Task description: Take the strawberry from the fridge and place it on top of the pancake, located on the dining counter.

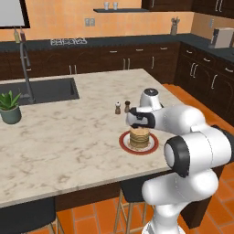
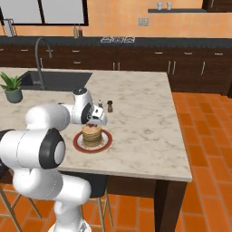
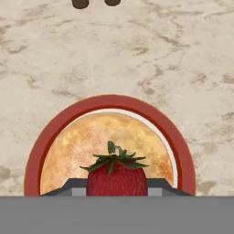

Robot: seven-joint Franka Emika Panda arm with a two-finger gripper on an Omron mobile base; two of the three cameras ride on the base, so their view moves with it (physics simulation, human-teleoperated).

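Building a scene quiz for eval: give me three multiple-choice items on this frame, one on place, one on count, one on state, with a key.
1. Where is the strawberry?
A. on the counter beside the sink
B. between the gripper's fingers, above the pancake
C. lying on the plate's rim

2. How many small shakers stand beyond the plate?
A. one
B. two
C. four

3. What is the gripper doing?
A. shut on the strawberry
B. open and empty
C. shut on the plant

Key:
1 B, the hand view shows the berry at the fingers with the pancake spread behind it.
2 B, two shakers stand side by side on the counter in both base views.
3 A, a finger shows on each side of the berry, hard against it.
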